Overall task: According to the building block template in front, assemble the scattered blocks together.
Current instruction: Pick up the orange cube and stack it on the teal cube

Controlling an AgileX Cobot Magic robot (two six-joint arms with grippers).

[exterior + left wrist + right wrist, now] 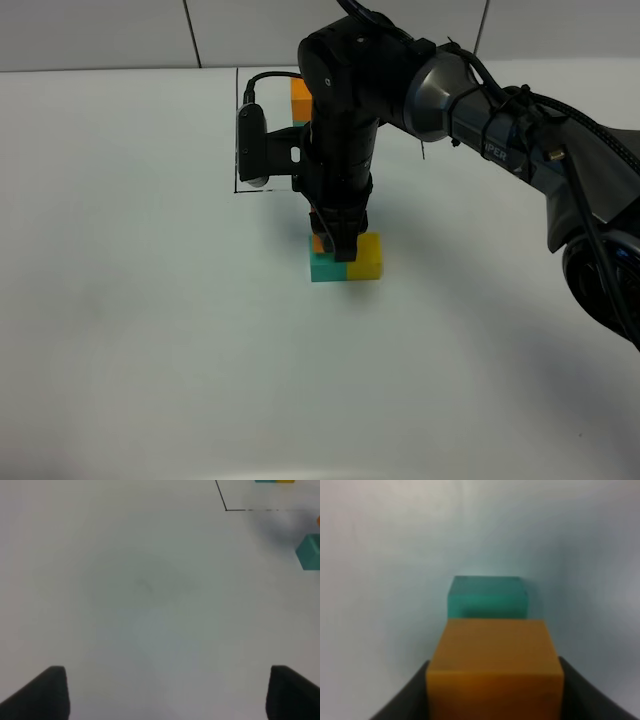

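**We hold the orange cube (319, 243) over the teal cube (325, 267)**

On the worktop (120, 300), our right claw (338, 240) grips the orange cube above the teal cube, which touches the yellow cube (366, 257). Our left claw (165, 695) hangs open over bare worktop. The template (300, 98) peeks out behind the arm.

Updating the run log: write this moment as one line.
right jaws: shut on orange cube, over teal cube | yellow cube: beside teal | left jaws: open

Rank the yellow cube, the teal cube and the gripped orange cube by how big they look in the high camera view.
1. yellow cube, almost fully visible.
2. teal cube, partly covered by the right gripper.
3. orange cube, only a sliver showing.
Occlusion drives this order; true sizes may match.
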